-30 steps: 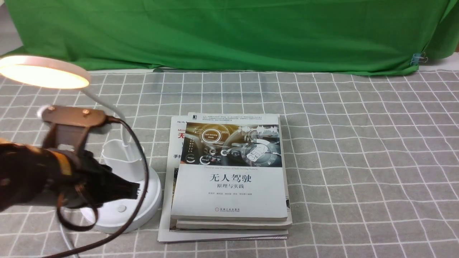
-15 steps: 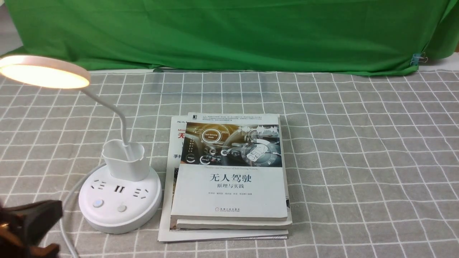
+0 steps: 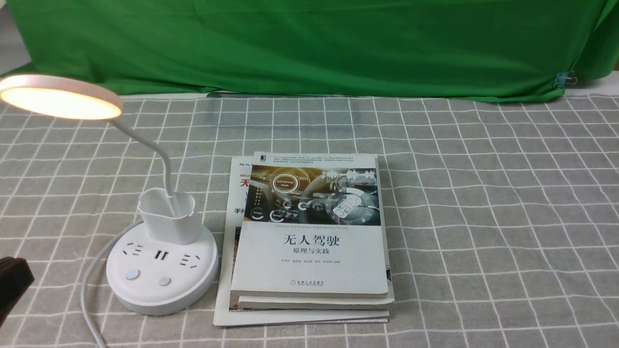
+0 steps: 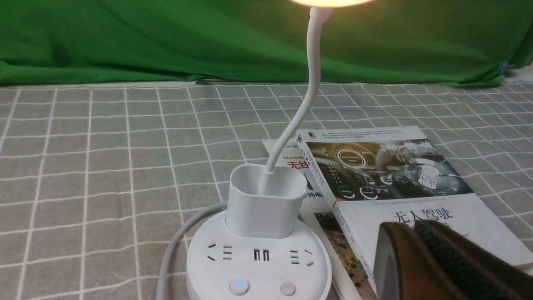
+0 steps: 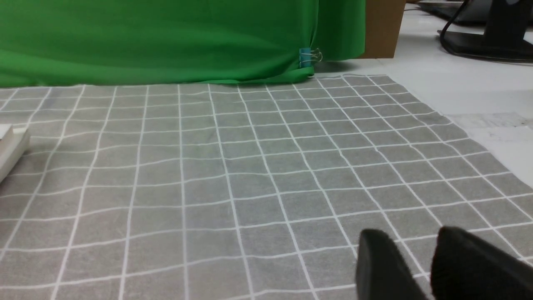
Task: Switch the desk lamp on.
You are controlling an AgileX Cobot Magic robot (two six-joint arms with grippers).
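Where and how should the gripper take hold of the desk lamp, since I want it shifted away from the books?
Probably the cup at the neck's foot: its upright, flattish walls suit a pinch. Come from above, fingers astride a wall, clear of the thin neck.

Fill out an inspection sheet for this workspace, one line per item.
Surface: grey gridded cloth, slightly rippled.
Job's things: desk lamp upright, head glowing; one base button lit blue.
Clutter: stacked books beside the lamp.
Grippers: left shut, holding nothing; right open, empty.
Cables: grey cord curving around the lamp base.
Surroundings: green curtain behind, blue clip on its edge.
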